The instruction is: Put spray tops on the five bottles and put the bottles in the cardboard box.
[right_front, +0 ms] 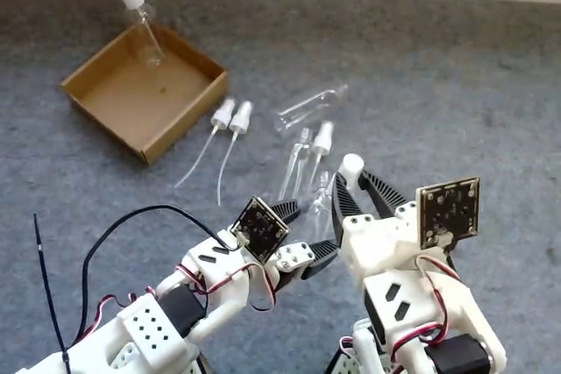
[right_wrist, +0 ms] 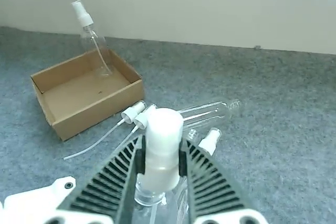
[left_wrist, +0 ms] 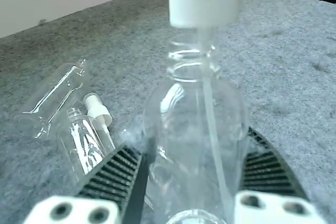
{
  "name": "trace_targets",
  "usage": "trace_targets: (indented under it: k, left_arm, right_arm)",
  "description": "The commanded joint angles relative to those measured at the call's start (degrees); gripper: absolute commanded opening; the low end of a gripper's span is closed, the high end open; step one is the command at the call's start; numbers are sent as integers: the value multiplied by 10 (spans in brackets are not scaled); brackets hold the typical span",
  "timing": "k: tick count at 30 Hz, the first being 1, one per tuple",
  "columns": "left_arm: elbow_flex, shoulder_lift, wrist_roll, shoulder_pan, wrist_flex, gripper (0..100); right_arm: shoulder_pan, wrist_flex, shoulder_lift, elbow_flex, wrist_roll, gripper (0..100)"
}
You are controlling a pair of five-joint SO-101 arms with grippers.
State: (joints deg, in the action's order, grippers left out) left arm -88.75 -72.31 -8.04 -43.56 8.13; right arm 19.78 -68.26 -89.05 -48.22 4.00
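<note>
My left gripper (right_front: 307,229) (left_wrist: 194,153) is shut on a clear bottle (left_wrist: 184,124) (right_front: 320,205), gripping its body and holding it upright. Directly over that bottle's neck, my right gripper (right_front: 351,179) (right_wrist: 163,142) is shut on a white spray top (right_wrist: 164,135) (right_front: 351,166). The top's thin tube (left_wrist: 212,129) runs down inside the bottle, and its cap sits just above the threaded neck. The cardboard box (right_front: 180,124) (right_wrist: 52,114) lies at the far left. One bottle with a spray top (right_front: 140,19) (right_wrist: 92,30) leans in its far corner.
Two loose spray tops (right_front: 231,117) (right_wrist: 137,115) with long tubes lie beside the box. An empty bottle (right_front: 311,107) (right_wrist: 210,109) (left_wrist: 50,98) lies on its side farther out. Another bottle (right_front: 295,159) (left_wrist: 84,142) and a spray top (right_front: 323,137) (right_wrist: 210,138) lie just beyond the grippers on grey carpet.
</note>
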Motion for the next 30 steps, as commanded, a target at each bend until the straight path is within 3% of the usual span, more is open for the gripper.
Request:
trace_targets:
  k: [1,16,23,30]
  left_arm:
    - [45,-11,-5,7,-15,108]
    - [41,-11,-5,7,-15,108]
    - [40,-11,-5,7,-14,108]
    - [40,-11,-5,7,-13,108]
  right_arm:
    - [5,-1,-1,0,-30,14]
    - [6,-35,-1,0,-33,98]
    - [106,-61,-1,0,-68,99]
    - [109,-63,-2,1,-69,100]
